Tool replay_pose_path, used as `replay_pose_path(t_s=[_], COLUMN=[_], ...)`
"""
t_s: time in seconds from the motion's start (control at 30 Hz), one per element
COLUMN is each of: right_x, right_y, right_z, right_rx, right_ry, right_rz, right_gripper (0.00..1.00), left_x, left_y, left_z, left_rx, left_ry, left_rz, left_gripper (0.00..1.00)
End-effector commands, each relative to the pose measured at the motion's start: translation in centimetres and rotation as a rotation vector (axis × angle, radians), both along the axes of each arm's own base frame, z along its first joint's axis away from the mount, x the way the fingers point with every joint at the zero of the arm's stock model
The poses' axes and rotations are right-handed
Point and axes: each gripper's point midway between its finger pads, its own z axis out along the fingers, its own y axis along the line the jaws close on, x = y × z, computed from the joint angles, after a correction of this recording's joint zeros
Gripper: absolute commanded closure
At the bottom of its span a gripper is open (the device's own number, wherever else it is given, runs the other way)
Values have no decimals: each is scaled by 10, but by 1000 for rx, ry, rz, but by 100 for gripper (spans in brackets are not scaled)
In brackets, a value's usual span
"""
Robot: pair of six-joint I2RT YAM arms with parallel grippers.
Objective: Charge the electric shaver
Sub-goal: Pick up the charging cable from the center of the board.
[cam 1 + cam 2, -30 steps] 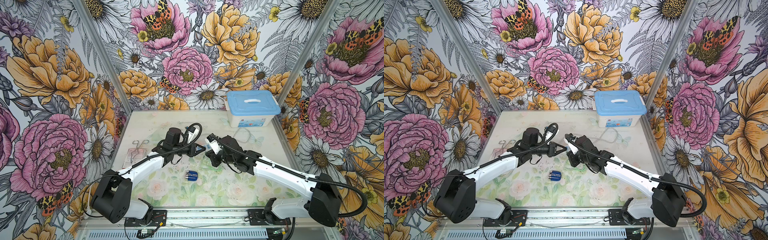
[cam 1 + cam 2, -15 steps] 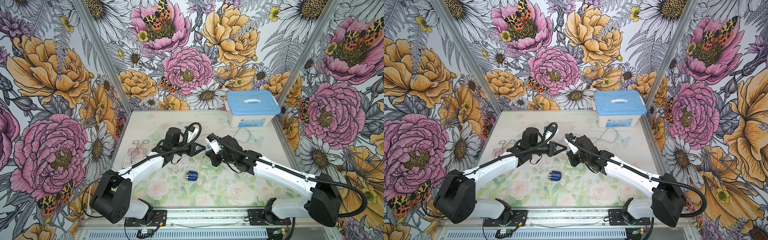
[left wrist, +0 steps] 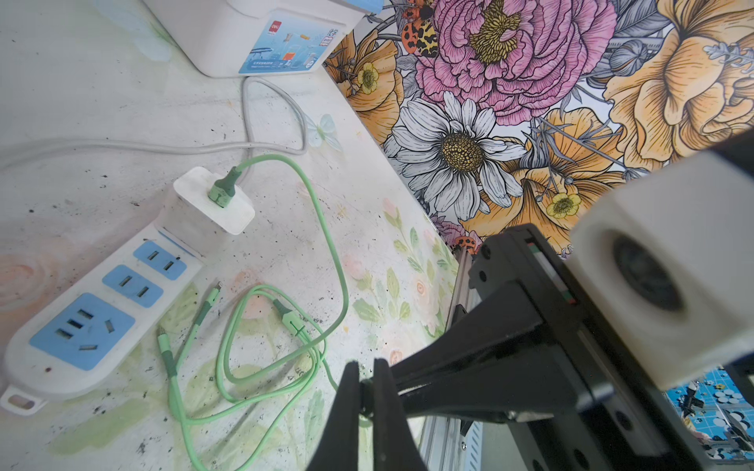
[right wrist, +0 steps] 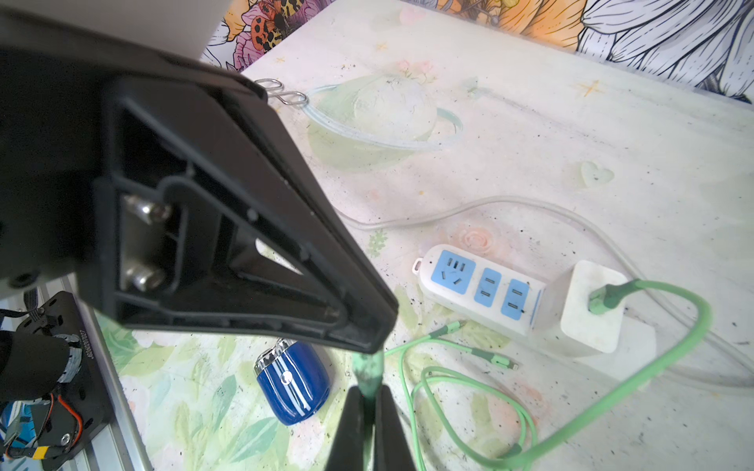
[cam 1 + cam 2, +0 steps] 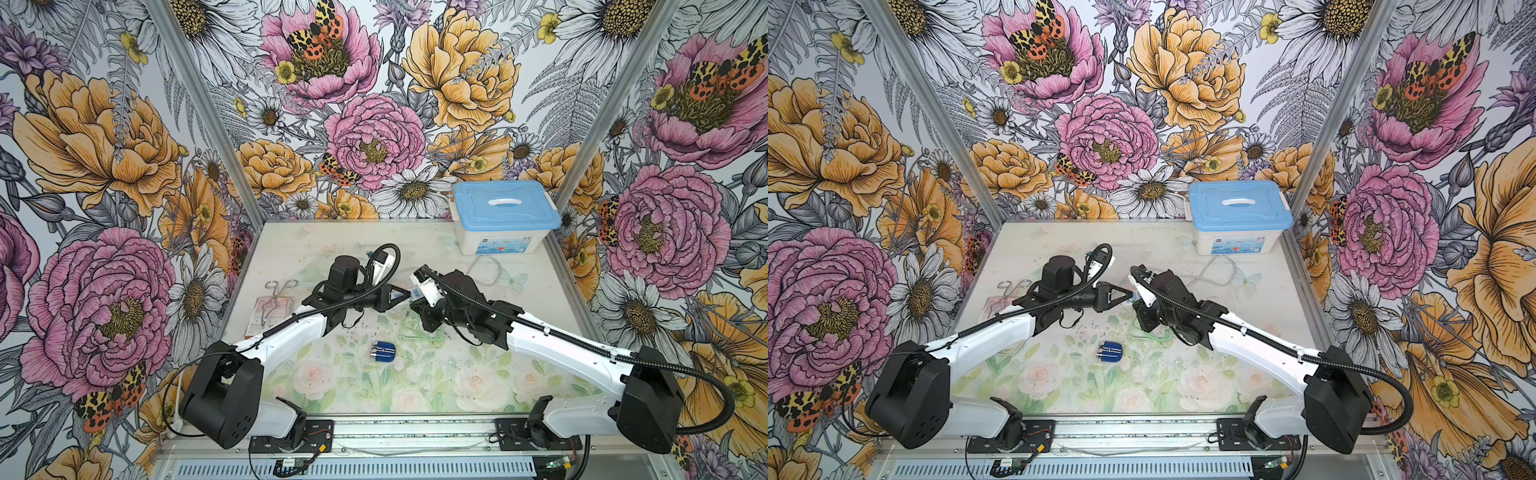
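Though apart, shaver (image 4: 291, 381) near right gripper (image 4: 369, 401)

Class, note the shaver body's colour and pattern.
Shaver: dark blue with pale stripes, best in right wrist view.

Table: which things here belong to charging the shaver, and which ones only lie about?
For the job: shaver, green cable, white charger, power strip.
Just lying about: blue-lidded box, metal forceps, small packet.

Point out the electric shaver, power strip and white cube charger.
Electric shaver (image 5: 386, 353): in a top view, dark blue body.
Power strip (image 3: 81, 326): left wrist view, largest blue socket panel.
White cube charger (image 3: 238, 216): left wrist view, white end face.
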Motion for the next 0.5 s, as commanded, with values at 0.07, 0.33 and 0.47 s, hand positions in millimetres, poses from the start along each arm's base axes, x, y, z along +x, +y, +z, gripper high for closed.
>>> replay_pose_path(t_s=[0.07, 0.33, 0.47], right_x=[-1, -2, -1], right_y=[6, 9, 9], right_z=[16, 18, 19], right_rx=[49, 56, 58], right_ry=[-21, -21, -24], right_rz=[14, 17, 17], right_gripper=[100, 100, 100], left_x=[19, 24, 25], left_y=[7, 5, 5], left_z=[12, 17, 17], left_rx=[-31, -47, -49], left_ry=[-62, -76, -73], left_rz=[87, 100, 98], left_gripper=[95, 88, 82])
